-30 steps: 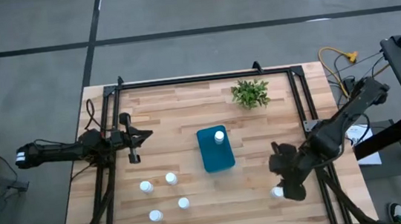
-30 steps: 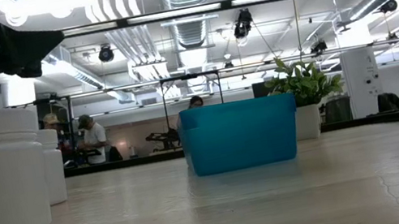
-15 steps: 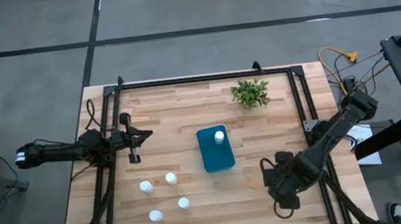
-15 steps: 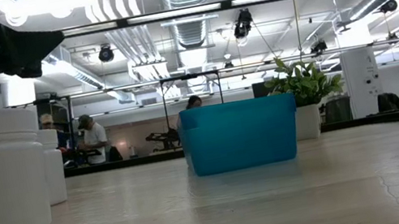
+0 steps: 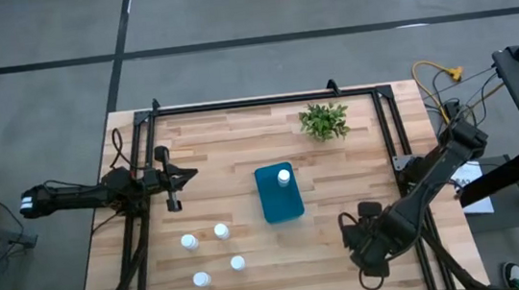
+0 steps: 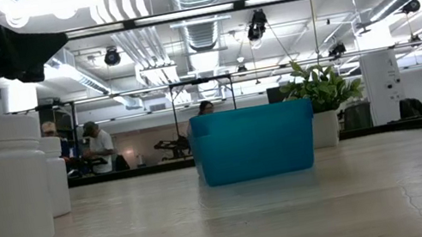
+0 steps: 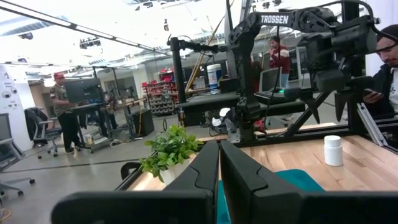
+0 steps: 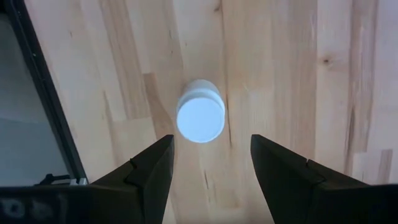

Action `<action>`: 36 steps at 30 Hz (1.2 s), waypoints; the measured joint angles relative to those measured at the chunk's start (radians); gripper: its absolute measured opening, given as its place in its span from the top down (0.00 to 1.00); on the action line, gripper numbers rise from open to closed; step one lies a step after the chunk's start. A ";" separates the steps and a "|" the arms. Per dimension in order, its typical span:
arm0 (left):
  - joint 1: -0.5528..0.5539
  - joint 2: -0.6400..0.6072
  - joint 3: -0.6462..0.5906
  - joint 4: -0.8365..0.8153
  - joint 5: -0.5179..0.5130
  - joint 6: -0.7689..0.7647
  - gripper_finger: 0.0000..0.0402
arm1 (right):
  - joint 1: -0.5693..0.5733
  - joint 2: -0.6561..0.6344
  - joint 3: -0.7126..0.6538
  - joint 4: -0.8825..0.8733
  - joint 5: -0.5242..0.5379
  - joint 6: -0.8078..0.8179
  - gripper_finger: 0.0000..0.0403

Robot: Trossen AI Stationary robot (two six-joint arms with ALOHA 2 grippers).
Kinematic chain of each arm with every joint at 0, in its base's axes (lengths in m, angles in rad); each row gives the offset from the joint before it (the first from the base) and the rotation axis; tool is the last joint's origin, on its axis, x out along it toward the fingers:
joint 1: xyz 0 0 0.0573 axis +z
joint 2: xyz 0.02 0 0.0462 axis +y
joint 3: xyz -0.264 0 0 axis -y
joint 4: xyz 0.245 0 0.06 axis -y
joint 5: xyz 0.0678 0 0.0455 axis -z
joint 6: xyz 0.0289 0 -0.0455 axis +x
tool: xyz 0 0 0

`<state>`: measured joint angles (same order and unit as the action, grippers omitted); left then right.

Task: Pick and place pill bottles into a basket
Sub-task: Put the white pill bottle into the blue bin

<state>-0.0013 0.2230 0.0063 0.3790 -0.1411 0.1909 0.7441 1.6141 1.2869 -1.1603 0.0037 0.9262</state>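
My right gripper [image 5: 362, 250] hangs open over the table's near right part, pointing down. In the right wrist view its two fingers [image 8: 210, 142] stand on either side of one white pill bottle [image 8: 200, 116], above its cap and apart from it. That bottle stands upright on the table; in the high view the gripper hides it. The teal basket [image 5: 279, 193] at mid-table holds one bottle [image 5: 284, 175]. Several more bottles [image 5: 221, 230] stand at the near left. My left gripper [image 5: 181, 175] waits shut and empty at the table's left [image 7: 219, 149].
A small green plant [image 5: 325, 121] stands at the far right of the table. A black frame rail [image 5: 395, 150] runs along the table's right edge, close to my right arm. The low view shows two bottles [image 6: 1, 186] to the left of the basket [image 6: 254, 141]. People show in the room behind.
My right gripper has moved toward the table's near edge and a little to the left. It now stands over the near-right bottle, which showed beside it a second ago and is now hidden under it in the high view.
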 joint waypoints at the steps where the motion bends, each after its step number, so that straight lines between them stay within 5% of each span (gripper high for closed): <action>1: 0.000 0.001 0.000 0.001 0.001 0.000 1.00 | 0.000 0.006 0.000 0.000 0.000 -0.008 0.50; 36: 0.000 0.012 0.000 0.001 0.000 0.000 1.00 | 0.018 0.041 -0.069 0.132 0.022 -0.055 0.50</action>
<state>-0.0011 0.2352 0.0063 0.3805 -0.1410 0.1909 0.7620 1.6554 1.2180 -1.0279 0.0261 0.8709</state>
